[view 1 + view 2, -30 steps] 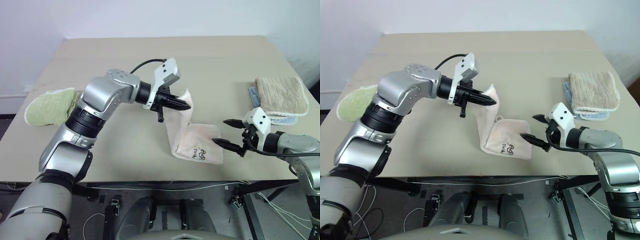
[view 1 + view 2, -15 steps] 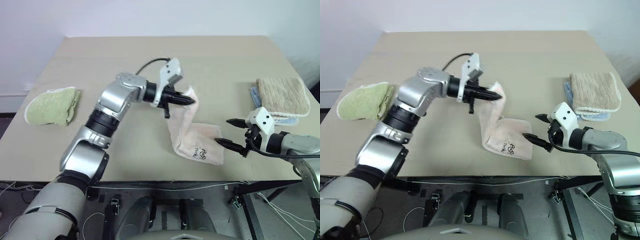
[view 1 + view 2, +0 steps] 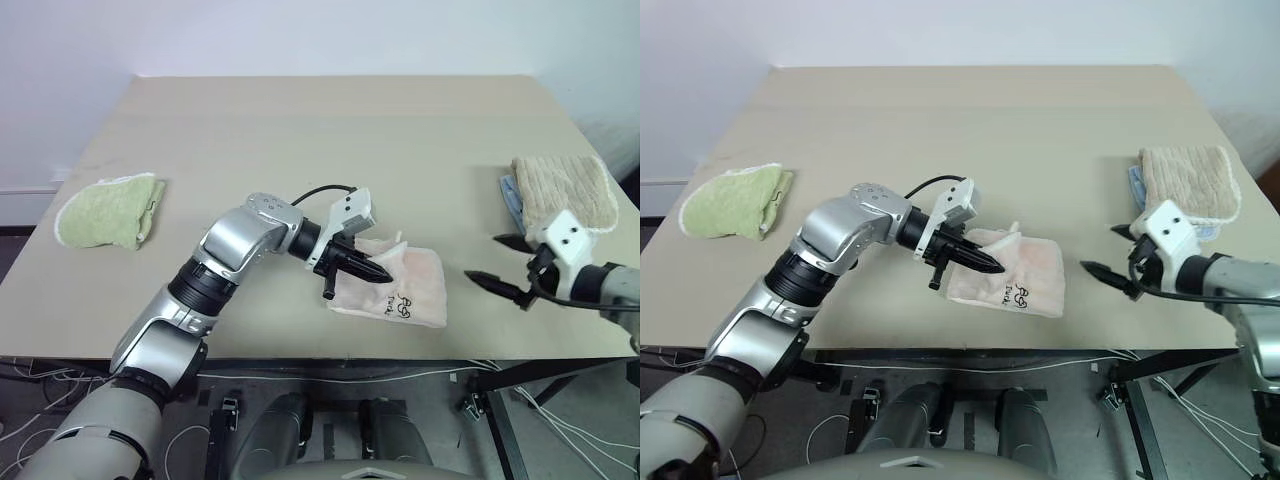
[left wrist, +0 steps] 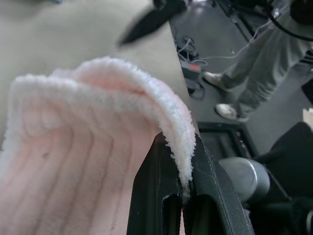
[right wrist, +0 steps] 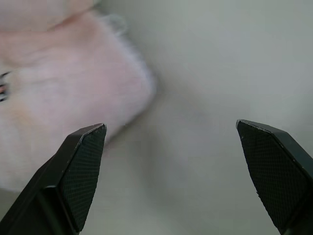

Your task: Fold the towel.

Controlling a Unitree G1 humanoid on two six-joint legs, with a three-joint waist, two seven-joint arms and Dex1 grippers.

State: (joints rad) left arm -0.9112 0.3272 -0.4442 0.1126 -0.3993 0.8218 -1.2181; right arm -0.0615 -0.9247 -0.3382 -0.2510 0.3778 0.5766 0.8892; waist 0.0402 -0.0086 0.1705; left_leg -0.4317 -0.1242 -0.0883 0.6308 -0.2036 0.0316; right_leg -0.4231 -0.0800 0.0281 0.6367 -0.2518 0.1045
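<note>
The pink towel (image 3: 395,287) lies folded near the bench's (image 3: 300,130) six o'clock edge. The left hand (image 3: 378,273) pinches its nine o'clock edge, fingers clamped tight. At three o'clock the right hand (image 3: 487,260) hangs wide, holding nothing.

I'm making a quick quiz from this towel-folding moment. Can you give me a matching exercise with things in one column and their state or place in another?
1. pink towel
2. green towel
3. beige towel
4. right gripper

A. open, holding nothing
B. far left of the table
C. pinched by the left gripper
D. on a blue cloth, at the table's right edge

Pairs: 1-C, 2-B, 3-D, 4-A
</note>
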